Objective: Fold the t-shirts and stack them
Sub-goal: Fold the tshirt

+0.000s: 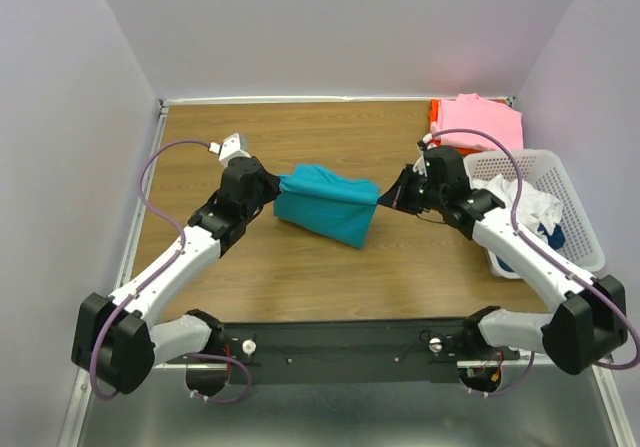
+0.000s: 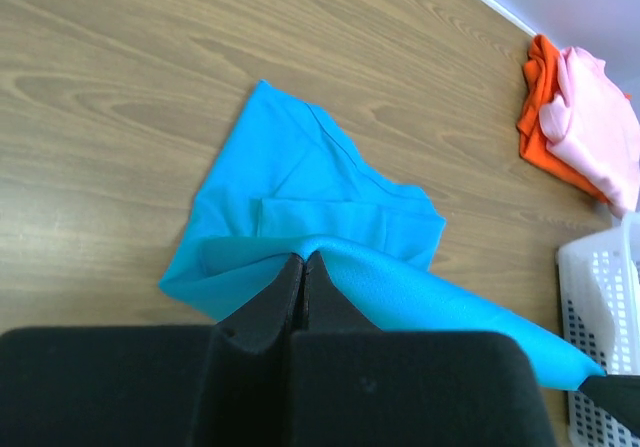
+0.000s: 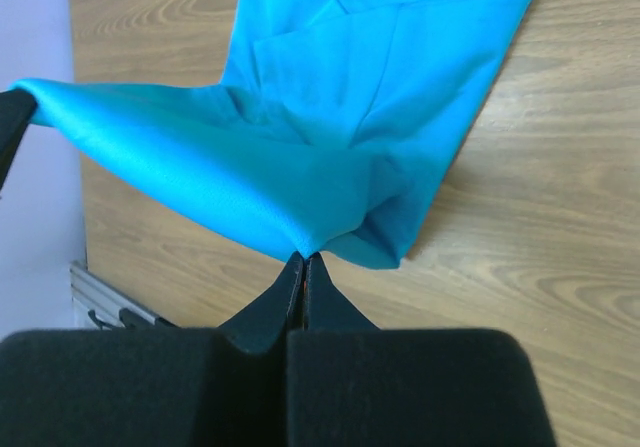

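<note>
**A:** Pale lilac walls are boxing in a wooden table (image 1: 300, 277), and both arms are reaching out over the boards.

**B:** The left gripper (image 2: 303, 260) is pinching a teal t-shirt (image 1: 325, 205), its jaws pressed tight together on one edge of the cloth.

**A:** The right gripper (image 3: 303, 258) is matching it, with its jaws clamped together on the opposite end of that same shirt.

**B:** So the shirt is hanging stretched between the two grippers. The top edge is raised, and the rest is draping down onto the wood ahead of both sets of fingertips.

**A:** On the left wrist camera the raised edge is running off to that gripper's right, towards the other arm. A flatter layer is lying on the boards just beyond the tips.

**B:** Well beyond the right gripper, in the far corner, a pink t-shirt (image 1: 482, 122) is sitting on top of an orange-red t-shirt (image 1: 436, 115).

**A:** Just on the right gripper's outer side, a white lattice basket (image 1: 578, 212) is holding a crumpled white t-shirt (image 1: 515, 195) with a dark blue t-shirt (image 1: 553, 235) peeking out beside it.
</note>
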`<state>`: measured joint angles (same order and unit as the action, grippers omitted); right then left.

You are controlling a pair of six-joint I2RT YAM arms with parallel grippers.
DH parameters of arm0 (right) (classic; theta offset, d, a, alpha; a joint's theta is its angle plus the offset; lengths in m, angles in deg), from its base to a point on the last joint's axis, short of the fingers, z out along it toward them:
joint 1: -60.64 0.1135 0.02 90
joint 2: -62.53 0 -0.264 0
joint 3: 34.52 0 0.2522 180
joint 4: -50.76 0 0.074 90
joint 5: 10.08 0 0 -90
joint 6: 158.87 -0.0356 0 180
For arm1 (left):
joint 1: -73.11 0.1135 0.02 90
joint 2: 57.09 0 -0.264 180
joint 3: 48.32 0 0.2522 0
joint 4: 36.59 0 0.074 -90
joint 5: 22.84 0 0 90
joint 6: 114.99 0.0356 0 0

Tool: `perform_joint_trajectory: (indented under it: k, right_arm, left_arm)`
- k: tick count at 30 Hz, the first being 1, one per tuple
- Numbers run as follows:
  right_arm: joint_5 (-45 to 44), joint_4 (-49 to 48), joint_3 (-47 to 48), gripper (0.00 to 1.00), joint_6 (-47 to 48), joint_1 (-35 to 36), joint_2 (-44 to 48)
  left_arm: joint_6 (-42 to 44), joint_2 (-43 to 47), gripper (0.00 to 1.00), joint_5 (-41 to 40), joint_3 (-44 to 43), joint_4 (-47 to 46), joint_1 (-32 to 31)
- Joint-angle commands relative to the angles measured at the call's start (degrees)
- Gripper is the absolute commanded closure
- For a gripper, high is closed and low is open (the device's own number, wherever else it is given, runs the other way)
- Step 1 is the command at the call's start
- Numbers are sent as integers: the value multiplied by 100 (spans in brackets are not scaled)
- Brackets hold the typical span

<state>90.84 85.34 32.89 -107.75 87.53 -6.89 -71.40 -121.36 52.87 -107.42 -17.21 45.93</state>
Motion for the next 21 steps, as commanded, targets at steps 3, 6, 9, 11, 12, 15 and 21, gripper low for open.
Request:
perform_joint_trajectory:
  k: [3,6,9,11,12,15,21]
  right_arm:
    - [367,-332,225,99,187,-422,-554]
    - [560,-447,295,99,196,-562,-835]
    - [753,-535,392,99,205,-720,-1151]
    - [833,-605,462,99,196,-817,-1361]
    - [885,-614,497,99,187,-870,-1424]
    - [1008,-675,585,99,187,-993,-1705]
    - [1307,-790,884,99,213,-1213,-2329]
  left_arm:
    - [326,-796,100,-110,-545,-238,283]
    - [414,-1261,100,4,-800,-281,362]
    - [475,-1683,100,127,-1055,-360,433]
    - [545,-2000,100,276,-1283,-413,503]
    - [572,-2106,100,312,-1362,-431,520]
    - [651,-2537,100,479,-1670,-431,582]
    - [730,-3222,100,786,-2215,-405,705]
